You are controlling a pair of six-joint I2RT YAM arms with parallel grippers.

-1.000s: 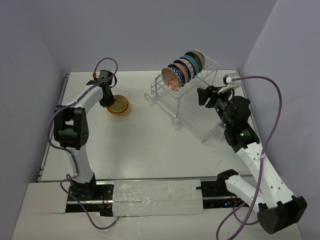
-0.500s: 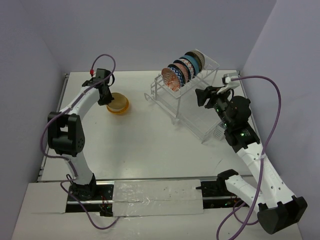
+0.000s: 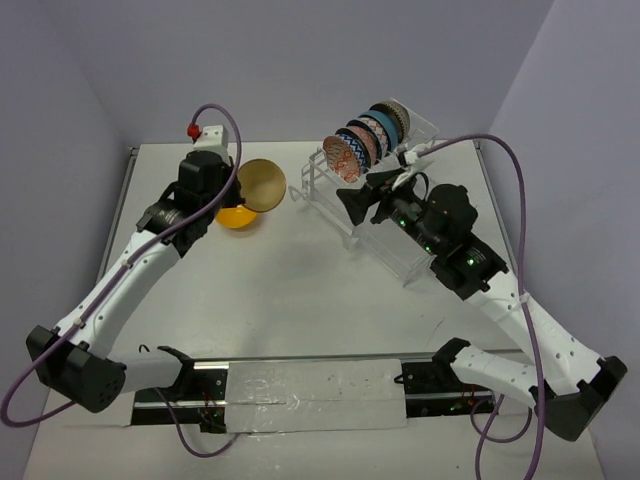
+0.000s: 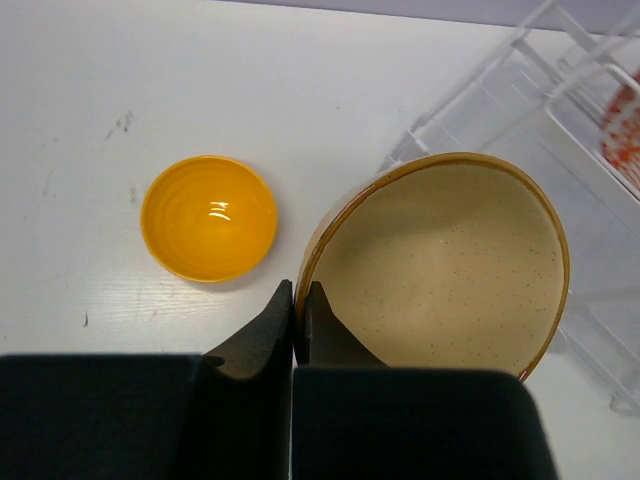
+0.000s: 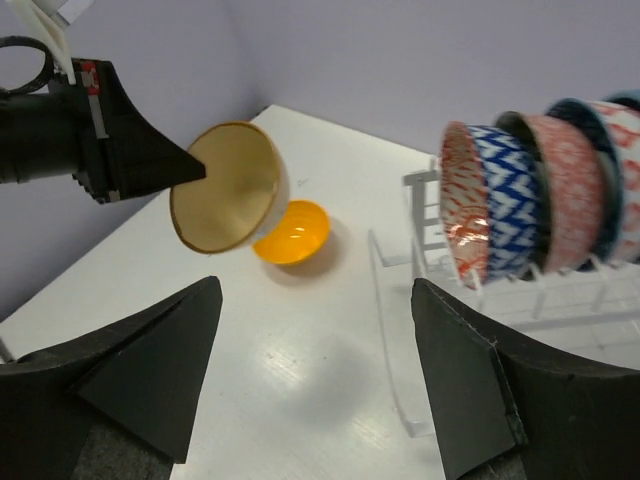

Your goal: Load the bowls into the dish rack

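Going from the left: the left gripper [image 4: 298, 295] is pinched shut on the rim of the tan bowl [image 4: 450, 260]. It's a skinny edge grip, nothing under the bowl at all. The bowl's up in the air, tipped almost on its side, above the table between the orange-yellow bowl [image 4: 208, 217] and the dish rack [image 3: 312, 180]. The orange one sits flat on the table, untouched, just beside and below the lifted one.

My worry is that rim pinch. A quick wrist swing and I reckon the bowl pivots in the fingers or slides out, and it could land right by the orange one.

Further right, the patterned bowls [image 5: 540, 195] stand on edge in the top slots, packed close. The only free space looks to be on the rack's lower level, below the patterned bowls, so coming in crooked could clip one or catch a wire.

The right gripper [image 5: 315, 370] has its jaws wide apart, holding nothing, moving left toward the near end of the rack. If it's meant as a handover, bad timing drops the bowl; if not, it's in the way
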